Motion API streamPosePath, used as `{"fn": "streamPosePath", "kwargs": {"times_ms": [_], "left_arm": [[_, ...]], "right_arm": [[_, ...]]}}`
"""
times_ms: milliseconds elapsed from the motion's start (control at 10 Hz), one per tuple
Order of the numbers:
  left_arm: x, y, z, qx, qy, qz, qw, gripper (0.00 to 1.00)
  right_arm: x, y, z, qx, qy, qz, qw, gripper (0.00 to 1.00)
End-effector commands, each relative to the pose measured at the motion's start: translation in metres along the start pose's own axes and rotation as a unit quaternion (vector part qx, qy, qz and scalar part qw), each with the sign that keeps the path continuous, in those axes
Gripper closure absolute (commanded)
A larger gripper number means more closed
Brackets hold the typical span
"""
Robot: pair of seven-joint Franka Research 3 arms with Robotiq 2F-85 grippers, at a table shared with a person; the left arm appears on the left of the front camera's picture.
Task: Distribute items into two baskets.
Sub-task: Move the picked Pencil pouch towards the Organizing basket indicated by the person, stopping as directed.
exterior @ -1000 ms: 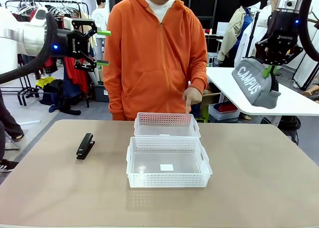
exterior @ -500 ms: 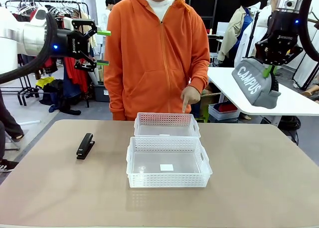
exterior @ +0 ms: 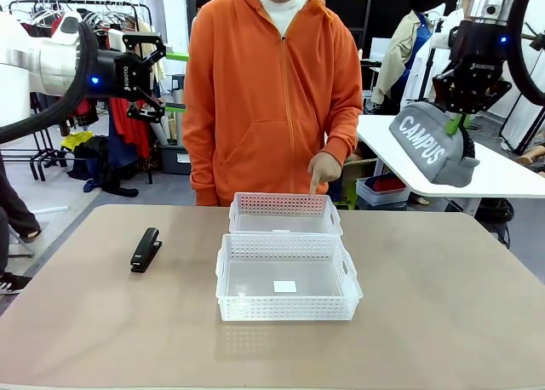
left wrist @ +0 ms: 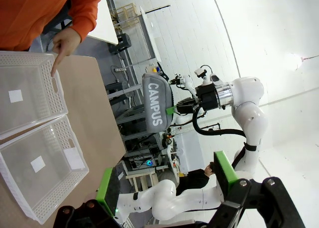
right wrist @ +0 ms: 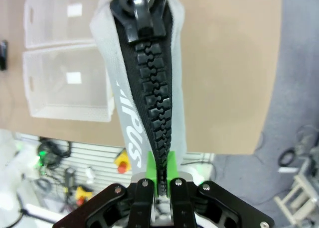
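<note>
left hand (exterior: pixel 177 82): up high at the left, past the tabletop (exterior: pixel 443 305) edge. jaws wide apart, gripping nothing, fingers aimed toward the person. in your left wrist view the green pads (left wrist: pixel 225 169) frame open air.

right hand (exterior: pixel 461 117): up high at the far right, clamped on the grey pouch (exterior: pixel 430 143). the pouch hangs tilted under it with the "campus" lettering facing the front camera. it's well above the tabletop and off to the right of both baskets. in your right wrist view the pads pinch the black zip line (right wrist: pixel 149 103) at one end, and the pouch runs away from the hand, with tabletop and baskets far below.

stapler (exterior: pixel 146 249): flat on the tabletop, left of the near basket (exterior: pixel 287 307), well apart from it.

2 baskets mid tabletop, one behind the other, just beside each other. they are about the same size; the far basket (exterior: pixel 281 204) sits on the person's side. each has a white label on its floor.

person in an orange hoodie stands at the far edge. person's hand (exterior: pixel 324 169) has a forefinger pointing down over the far basket's right rear rim; can't tell if it touches.
</note>
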State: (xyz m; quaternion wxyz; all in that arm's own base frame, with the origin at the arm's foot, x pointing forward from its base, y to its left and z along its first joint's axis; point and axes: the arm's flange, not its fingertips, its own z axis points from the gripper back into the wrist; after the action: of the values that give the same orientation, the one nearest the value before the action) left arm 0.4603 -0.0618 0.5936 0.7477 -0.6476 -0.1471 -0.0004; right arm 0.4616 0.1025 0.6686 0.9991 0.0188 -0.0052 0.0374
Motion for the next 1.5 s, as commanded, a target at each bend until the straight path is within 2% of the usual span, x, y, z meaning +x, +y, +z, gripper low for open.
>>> {"fn": "streamPosePath", "kwargs": {"times_ms": [0, 200, 400, 600, 700, 900, 1400], "left_arm": [[-0.001, -0.002, 0.001, 0.000, -0.001, -0.002, 1.000, 0.00], [-0.001, -0.002, 0.001, 0.000, -0.001, -0.002, 1.000, 0.00], [-0.001, -0.002, 0.001, 0.000, -0.001, -0.002, 1.000, 0.00], [-0.001, -0.002, 0.001, 0.000, -0.001, -0.002, 1.000, 0.00], [-0.001, -0.002, 0.001, 0.000, -0.001, -0.002, 1.000, 0.00], [-0.001, -0.002, 0.001, 0.000, -0.001, -0.002, 1.000, 0.00], [-0.001, -0.002, 0.001, 0.000, -0.001, -0.002, 1.000, 0.00]], "right_arm": [[0.017, 0.011, 0.008, -0.053, -0.034, 0.069, 0.996, 1.00], [0.033, 0.031, 0.008, -0.082, -0.044, 0.130, 0.987, 1.00], [0.049, 0.064, 0.001, -0.121, -0.058, 0.224, 0.965, 1.00], [0.059, 0.095, -0.005, -0.132, -0.067, 0.310, 0.939, 1.00], [0.062, 0.115, -0.010, -0.131, -0.085, 0.362, 0.919, 1.00], [0.064, 0.145, -0.019, -0.142, -0.089, 0.455, 0.875, 1.00], [0.075, 0.195, -0.060, -0.188, -0.102, 0.584, 0.783, 1.00]]}}
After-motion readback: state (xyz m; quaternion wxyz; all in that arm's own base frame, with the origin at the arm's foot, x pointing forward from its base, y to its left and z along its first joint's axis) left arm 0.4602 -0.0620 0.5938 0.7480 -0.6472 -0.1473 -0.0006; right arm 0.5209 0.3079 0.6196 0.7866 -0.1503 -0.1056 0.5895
